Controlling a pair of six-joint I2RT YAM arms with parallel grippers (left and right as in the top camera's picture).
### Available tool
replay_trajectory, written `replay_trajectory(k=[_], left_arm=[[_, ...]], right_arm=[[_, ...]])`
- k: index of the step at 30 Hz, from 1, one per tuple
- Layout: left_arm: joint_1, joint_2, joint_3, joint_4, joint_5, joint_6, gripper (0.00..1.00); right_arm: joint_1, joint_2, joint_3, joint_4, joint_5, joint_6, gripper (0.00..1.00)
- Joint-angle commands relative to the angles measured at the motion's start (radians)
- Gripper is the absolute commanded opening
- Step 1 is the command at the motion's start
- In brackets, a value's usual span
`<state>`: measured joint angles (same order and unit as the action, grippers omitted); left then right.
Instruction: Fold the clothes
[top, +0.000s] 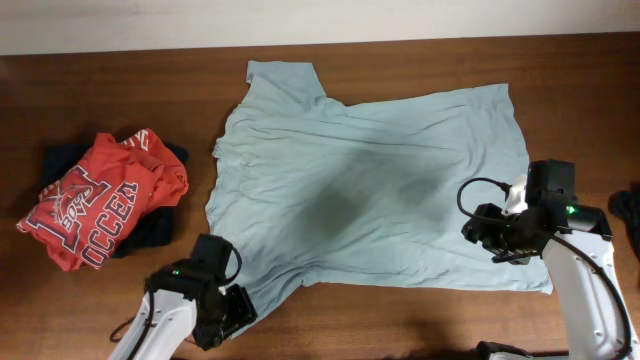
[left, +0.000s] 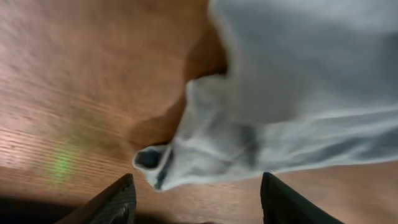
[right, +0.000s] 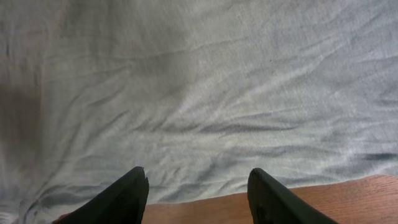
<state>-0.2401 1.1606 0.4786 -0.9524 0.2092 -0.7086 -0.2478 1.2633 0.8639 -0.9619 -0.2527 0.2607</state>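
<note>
A pale grey-teal T-shirt lies spread flat across the middle of the wooden table. My left gripper is open and empty, just off the shirt's near left sleeve; in the left wrist view the bunched sleeve lies right ahead of the fingers. My right gripper is open and empty over the shirt's near right hem; in the right wrist view the hem edge runs between the fingers. A red "SOCCER" shirt lies crumpled on a dark navy garment at the left.
A dark object shows at the right edge of the table. Bare wood runs along the front between the two arms. The table's far edge meets a pale wall.
</note>
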Motion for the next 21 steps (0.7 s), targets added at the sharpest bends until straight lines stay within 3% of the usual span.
replay_trajectory(k=[1,7,9,13,21], left_arm=[[-0.001,-0.008,-0.035,0.032,0.024,-0.021,0.62],[-0.001,-0.008,-0.056,0.099,0.026,0.0,0.43],[-0.001,-0.008,-0.056,0.109,0.047,0.029,0.29],[-0.001,-0.008,-0.031,0.104,0.128,0.072,0.11],[-0.001,-0.009,0.237,-0.106,0.143,0.124,0.1]], right_arm=[[0.005,-0.006,0.013,0.0,-0.005,-0.002,0.56],[0.005,-0.006,0.013,0.0,-0.005,-0.002,0.56],[0.005,-0.006,0.013,0.0,-0.005,-0.002,0.56],[0.005,-0.006,0.013,0.0,-0.005,-0.002,0.56],[0.005,-0.006,0.013,0.0,-0.005,-0.002,0.56]])
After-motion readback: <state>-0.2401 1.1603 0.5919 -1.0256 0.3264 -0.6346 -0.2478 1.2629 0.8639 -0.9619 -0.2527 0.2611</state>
